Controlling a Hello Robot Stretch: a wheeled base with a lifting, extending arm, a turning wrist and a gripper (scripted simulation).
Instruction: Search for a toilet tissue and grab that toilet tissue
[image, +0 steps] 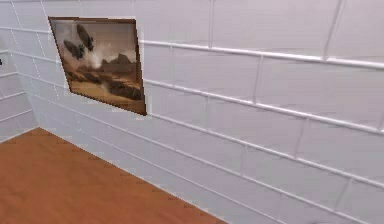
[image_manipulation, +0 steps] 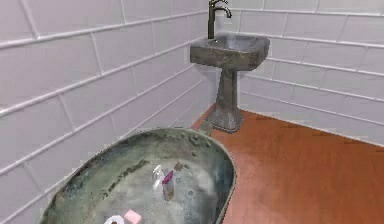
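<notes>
In the arm side view a large dark grey oval bathtub (image_manipulation: 215, 150) lies against the white tiled wall at the lower left. Inside it I see a small pale and purple bottle-like object (image_manipulation: 162, 180) and a pink blob (image_manipulation: 131, 217) near the bottom edge. A grey pedestal sink (image_manipulation: 233, 50) with a dark tap (image_manipulation: 217, 14) stands in the far corner.
The forward view faces a white tiled wall (image: 260, 110) close ahead, bearing a framed picture (image: 100, 62) of birds over a landscape. Wooden floor (image: 60, 185) shows at its lower left. Orange-brown floor (image_manipulation: 310, 165) spreads right of the tub and sink.
</notes>
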